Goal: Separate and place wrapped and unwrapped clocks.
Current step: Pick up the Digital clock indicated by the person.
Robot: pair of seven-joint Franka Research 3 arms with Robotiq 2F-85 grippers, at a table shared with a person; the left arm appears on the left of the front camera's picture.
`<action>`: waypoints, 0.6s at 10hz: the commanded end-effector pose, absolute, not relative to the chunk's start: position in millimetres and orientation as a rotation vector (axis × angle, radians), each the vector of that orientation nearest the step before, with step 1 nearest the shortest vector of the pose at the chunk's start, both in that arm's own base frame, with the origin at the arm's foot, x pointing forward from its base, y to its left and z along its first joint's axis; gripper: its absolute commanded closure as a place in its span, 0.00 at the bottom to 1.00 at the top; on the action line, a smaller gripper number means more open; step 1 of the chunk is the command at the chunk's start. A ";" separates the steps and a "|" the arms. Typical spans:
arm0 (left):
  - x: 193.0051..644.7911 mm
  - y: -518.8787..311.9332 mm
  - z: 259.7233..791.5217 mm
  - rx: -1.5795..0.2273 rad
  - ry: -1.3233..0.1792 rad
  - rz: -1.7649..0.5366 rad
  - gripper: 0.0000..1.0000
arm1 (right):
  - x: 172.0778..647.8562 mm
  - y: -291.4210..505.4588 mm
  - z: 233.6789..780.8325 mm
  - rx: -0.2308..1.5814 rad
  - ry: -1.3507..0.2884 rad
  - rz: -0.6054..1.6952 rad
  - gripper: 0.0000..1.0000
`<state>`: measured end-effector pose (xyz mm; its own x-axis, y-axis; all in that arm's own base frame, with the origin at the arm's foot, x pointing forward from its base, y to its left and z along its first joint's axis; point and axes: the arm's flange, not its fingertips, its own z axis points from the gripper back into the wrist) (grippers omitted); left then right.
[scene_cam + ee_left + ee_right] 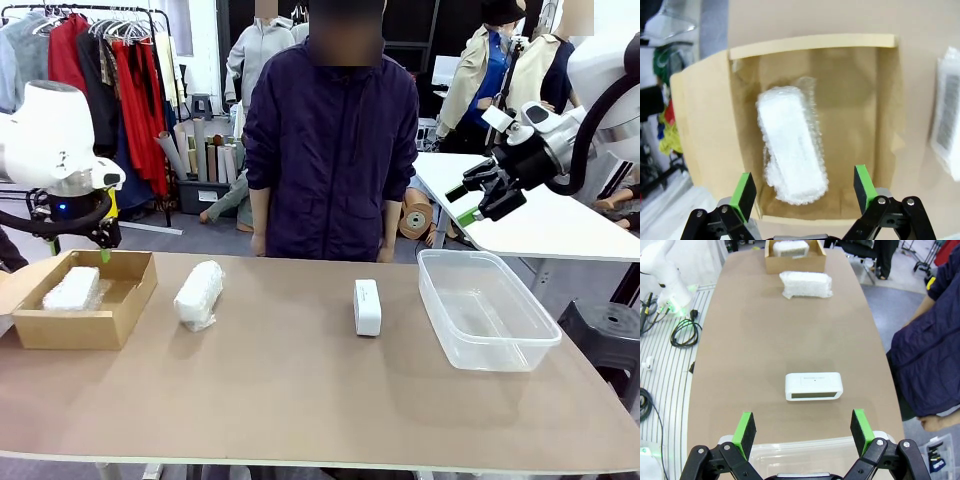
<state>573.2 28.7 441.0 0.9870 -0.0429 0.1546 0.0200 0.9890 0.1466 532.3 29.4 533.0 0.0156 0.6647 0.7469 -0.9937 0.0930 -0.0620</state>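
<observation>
On the tabletop, one wrapped clock sits in the cardboard box, judged done; second wrapped clock beside the box and unwrapped clock near the clear tub remain; left fingers and right fingers spread, empty.

Crinkly bundle, smooth plastic clock, cardboard box

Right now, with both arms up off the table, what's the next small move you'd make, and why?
Probably lower the open right gripper toward the unwrapped clock. It lies alone mid-table next to the clear bin, and in the right wrist view it sits ahead, between that gripper's fingers. One wrapped bundle already lies in the cardboard box, so the bin looks meant for the bare clock.
</observation>
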 end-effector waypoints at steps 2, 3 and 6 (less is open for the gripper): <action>562.8 41.1 490.6 -0.039 -0.168 -0.295 0.00 | 531.3 29.9 534.5 0.580 -0.734 1.408 0.00; 561.4 43.1 508.4 -0.089 -0.215 -0.380 0.00 | 531.3 29.9 534.5 0.580 -0.734 1.408 0.00; 563.4 45.6 546.6 -0.259 -0.353 -0.665 0.00 | 531.3 29.9 534.5 0.580 -0.734 1.408 0.00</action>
<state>558.0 32.4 548.8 0.7841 -0.4963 0.3726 0.5528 0.8314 -0.0560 532.3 29.3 532.9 0.0158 0.6648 0.7469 -0.9937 0.0931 -0.0619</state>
